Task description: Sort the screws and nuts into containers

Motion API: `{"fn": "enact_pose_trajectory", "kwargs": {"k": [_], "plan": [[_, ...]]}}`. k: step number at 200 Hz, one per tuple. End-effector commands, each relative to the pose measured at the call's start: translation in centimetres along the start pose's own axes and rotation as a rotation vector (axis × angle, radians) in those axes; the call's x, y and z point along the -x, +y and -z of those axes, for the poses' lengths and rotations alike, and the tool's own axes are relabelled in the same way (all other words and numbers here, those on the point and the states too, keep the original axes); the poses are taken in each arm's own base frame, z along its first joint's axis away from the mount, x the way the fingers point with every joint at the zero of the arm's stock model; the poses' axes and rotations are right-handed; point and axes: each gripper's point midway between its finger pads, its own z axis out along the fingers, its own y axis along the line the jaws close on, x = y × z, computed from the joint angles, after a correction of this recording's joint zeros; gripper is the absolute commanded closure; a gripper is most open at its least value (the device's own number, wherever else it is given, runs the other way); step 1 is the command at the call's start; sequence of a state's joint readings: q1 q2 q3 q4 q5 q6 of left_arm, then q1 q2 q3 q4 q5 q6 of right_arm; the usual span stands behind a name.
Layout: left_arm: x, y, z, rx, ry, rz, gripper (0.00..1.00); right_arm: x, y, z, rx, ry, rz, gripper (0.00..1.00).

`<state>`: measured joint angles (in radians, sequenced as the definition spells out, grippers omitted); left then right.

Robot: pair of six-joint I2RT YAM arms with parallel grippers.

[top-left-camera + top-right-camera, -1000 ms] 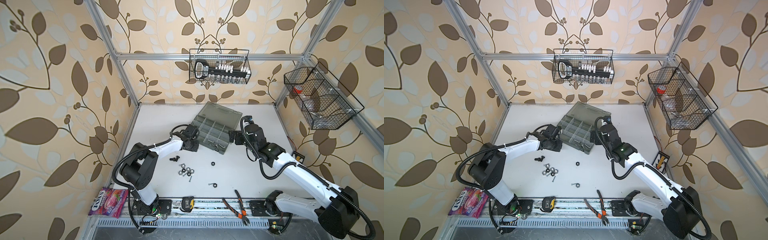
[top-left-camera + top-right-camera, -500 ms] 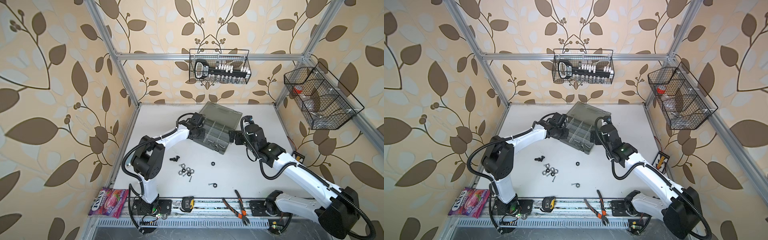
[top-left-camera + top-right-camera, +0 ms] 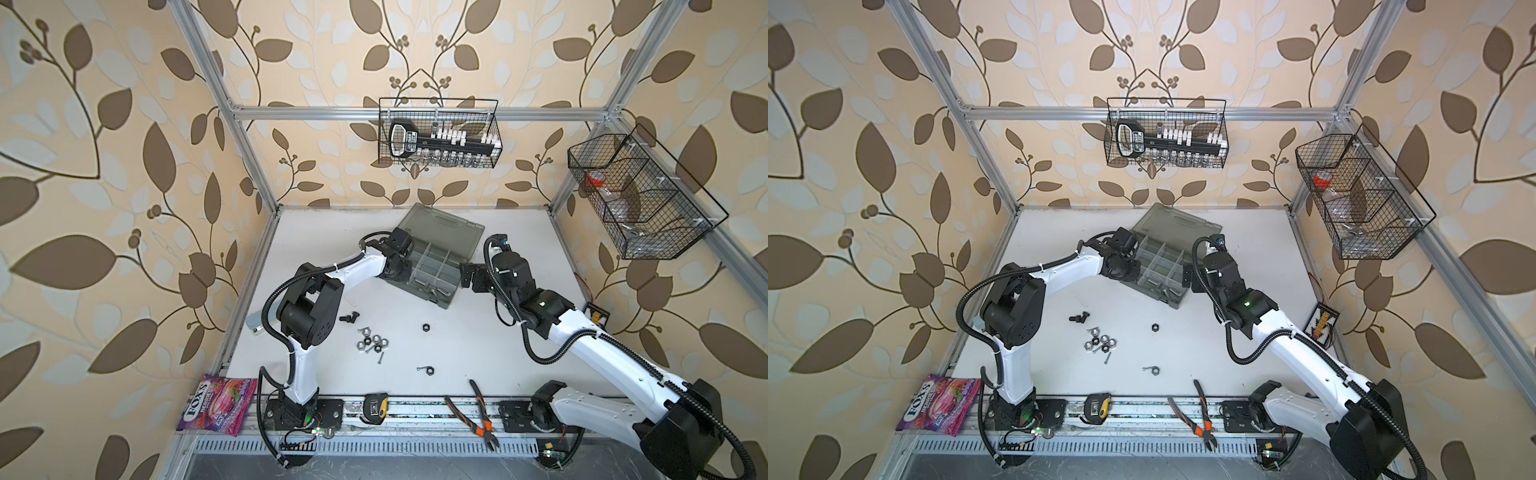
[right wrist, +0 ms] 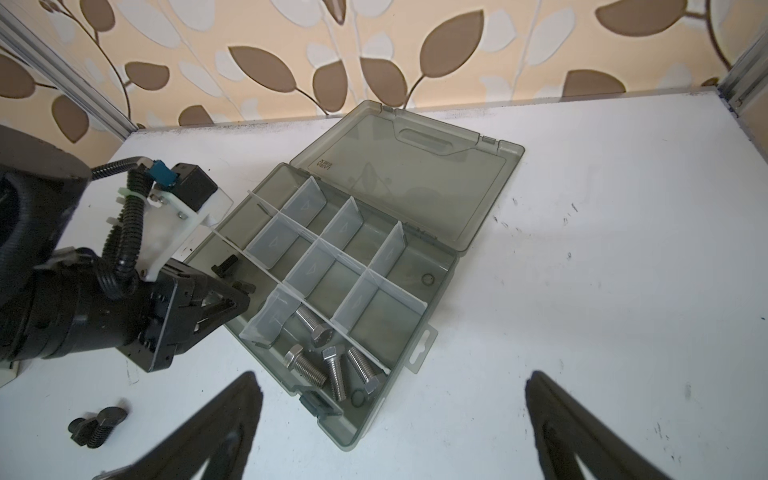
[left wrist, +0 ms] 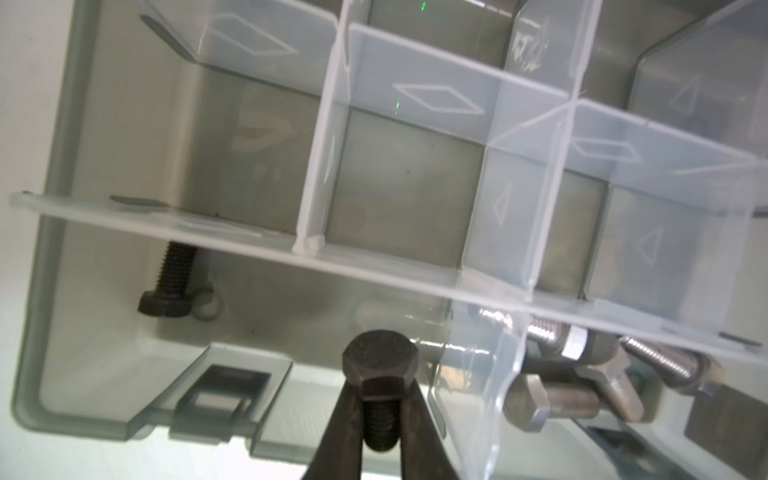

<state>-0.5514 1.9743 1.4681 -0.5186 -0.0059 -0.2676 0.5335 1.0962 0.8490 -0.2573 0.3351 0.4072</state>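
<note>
Clamped left gripper (image 5: 380, 388) on shank of black bolt (image 5: 380, 358), over end compartment of organiser box (image 4: 415, 174), near second black bolt (image 5: 174, 282) lying inside. Found right gripper (image 4: 392, 376) wide open, empty, just beside box; silver bolts (image 4: 306, 366) in adjoining compartment; nuts (image 3: 376, 338) well apart from box.

The walls (image 3: 104, 166) are beige, patterned with brown and pale leaves on thin brown stems; the table (image 3: 478, 353) is white; the box (image 3: 446, 232) is smoky grey and see-through, its dividers (image 4: 309, 270) frosted pale; the silver bolts (image 4: 333, 374) shine, the black bolt (image 5: 380, 374) is matt; the pliers (image 3: 483, 428) have orange handles; the sweet packet (image 3: 218, 403) is pink and purple; the wire baskets (image 3: 665, 241) are black.
</note>
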Motion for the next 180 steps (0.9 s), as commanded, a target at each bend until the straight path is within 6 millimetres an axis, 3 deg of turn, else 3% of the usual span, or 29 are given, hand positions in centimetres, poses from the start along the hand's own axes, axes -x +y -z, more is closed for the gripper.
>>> {"fn": "enact_pose_trajectory", "kwargs": {"k": [1,41,90,118,150,166,180], "plan": [[0.8,-1.0,0.6,-0.015,-0.008,0.006,0.75,0.1,-0.7,0.3,-0.024,-0.022,-0.012,0.0],[1.1,-1.0,1.8,-0.02,-0.028,0.023,0.61,-0.6,-1.2,0.2,-0.044,-0.013,-0.022,0.0],[2.4,-0.4,6.5,0.001,-0.131,0.053,0.48,-1.4,-2.8,0.1,-0.093,0.003,-0.028,0.0],[2.2,0.3,8.6,0.014,-0.17,0.09,0.41,-2.3,-4.1,-0.4,-0.108,0.041,-0.039,0.0],[1.1,1.8,10.7,0.057,-0.211,0.152,0.19,-4.2,-6.1,-1.7,-0.111,0.122,-0.097,0.0],[0.1,3.0,11.7,0.097,-0.219,0.19,0.02,-4.9,-7.2,-2.2,-0.123,0.156,-0.125,0.0],[-1.1,4.1,12.5,0.129,-0.223,0.221,0.01,-5.2,-8.1,-2.3,-0.139,0.167,-0.14,0.0]]}}
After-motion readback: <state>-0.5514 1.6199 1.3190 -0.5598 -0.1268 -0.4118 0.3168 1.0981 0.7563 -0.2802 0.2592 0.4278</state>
